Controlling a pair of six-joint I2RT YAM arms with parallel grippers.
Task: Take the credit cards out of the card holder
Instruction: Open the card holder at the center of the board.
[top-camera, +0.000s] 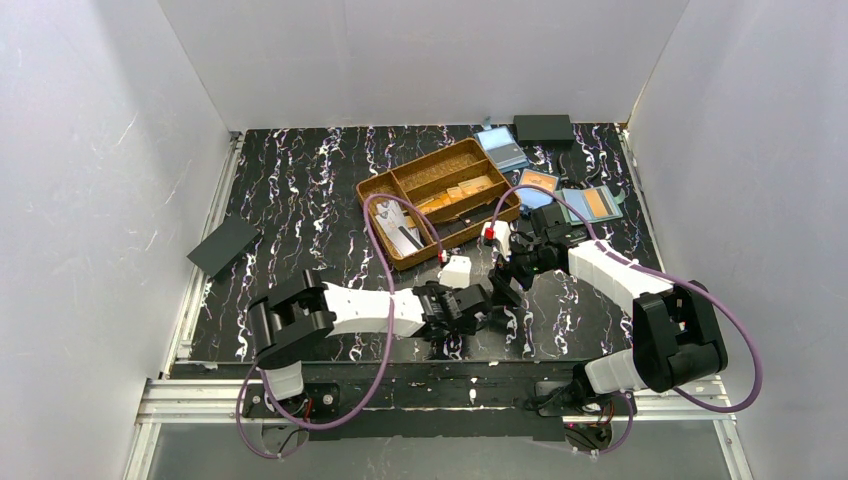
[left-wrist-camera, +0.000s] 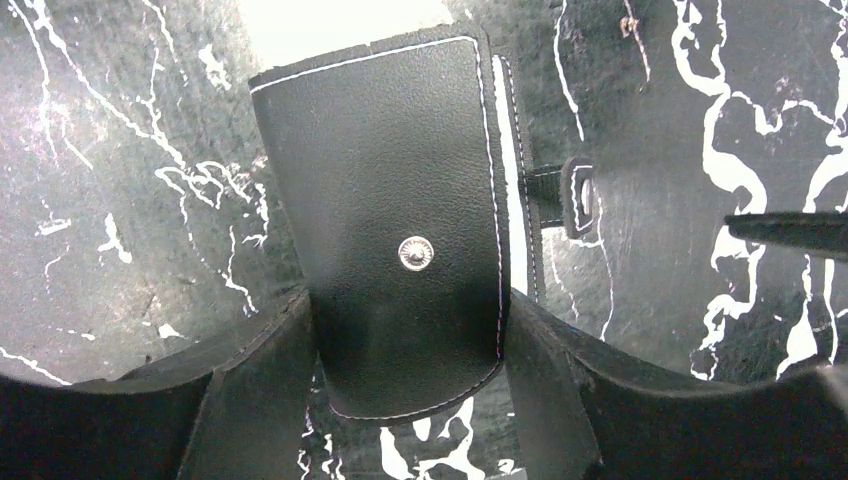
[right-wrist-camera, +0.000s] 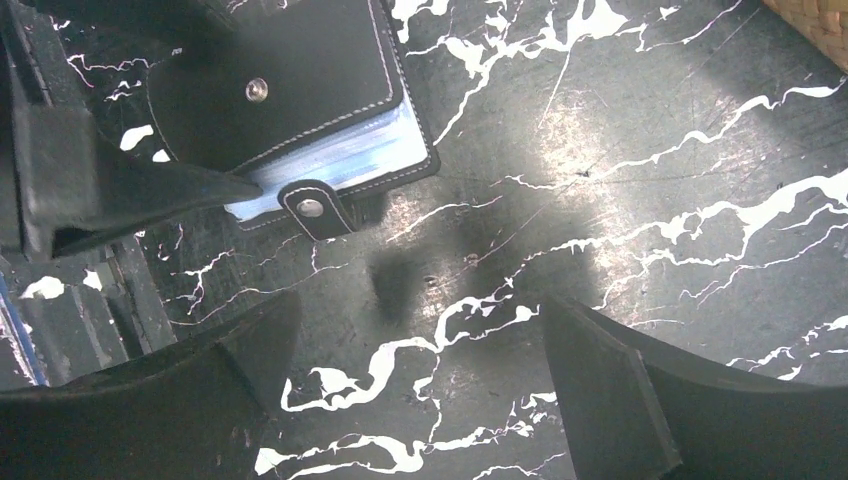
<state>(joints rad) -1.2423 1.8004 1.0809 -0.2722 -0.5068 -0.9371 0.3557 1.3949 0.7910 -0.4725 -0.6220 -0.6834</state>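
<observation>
Black leather card holder (left-wrist-camera: 400, 230) near the table's front edge sits between the left gripper (left-wrist-camera: 410, 400) fingers, grip uncertain; right gripper (right-wrist-camera: 420, 400) wide, snap tab (right-wrist-camera: 312, 208) already unfastened

A black tabletop (top-camera: 300, 180) veined with white carries a brown woven tray (top-camera: 378, 186) with compartments near its far middle, orange-tan cards (top-camera: 465, 192) in one of them. A blue holder (top-camera: 502, 148) and a black box (top-camera: 543, 127) sit at the far right corner, with two more holders showing orange cards (top-camera: 537, 181) (top-camera: 597, 203) near the right edge. A flat black case (top-camera: 224, 245) lies at the left edge.
</observation>
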